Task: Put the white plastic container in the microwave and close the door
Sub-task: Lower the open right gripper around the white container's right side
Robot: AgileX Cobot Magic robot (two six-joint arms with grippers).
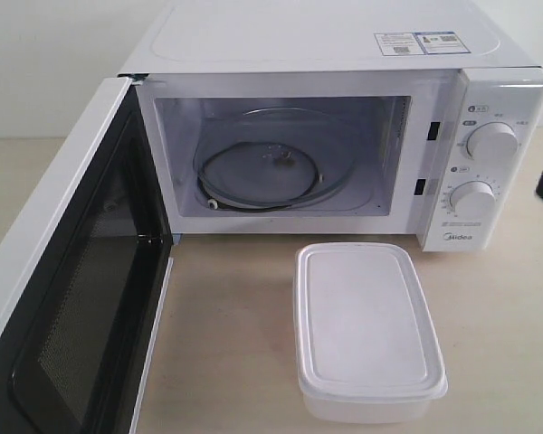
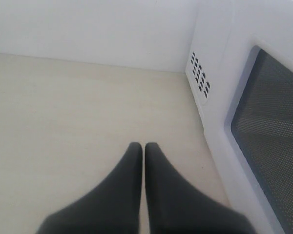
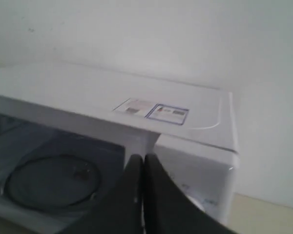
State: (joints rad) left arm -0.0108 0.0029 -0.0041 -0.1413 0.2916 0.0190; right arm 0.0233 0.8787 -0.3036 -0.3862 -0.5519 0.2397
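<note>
While the left gripper (image 2: 143, 145) and right gripper (image 3: 142, 157) are both pinched together and empty, the white plastic container (image 1: 366, 330) sits lidded on the table (image 1: 226, 316) before the open microwave (image 1: 326, 36). It is probably light, though its contents are hidden. It looks stiff and slick, so it is best clasped across its narrow width, under the lid rim.

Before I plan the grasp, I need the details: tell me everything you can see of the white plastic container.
The white plastic container is a rectangular, translucent-white box with rounded corners, closed by a flat rimmed lid. It stands upright on the pale table, just in front of the open microwave, toward the side with the dials, outside the cavity. Only the table touches it.
</note>
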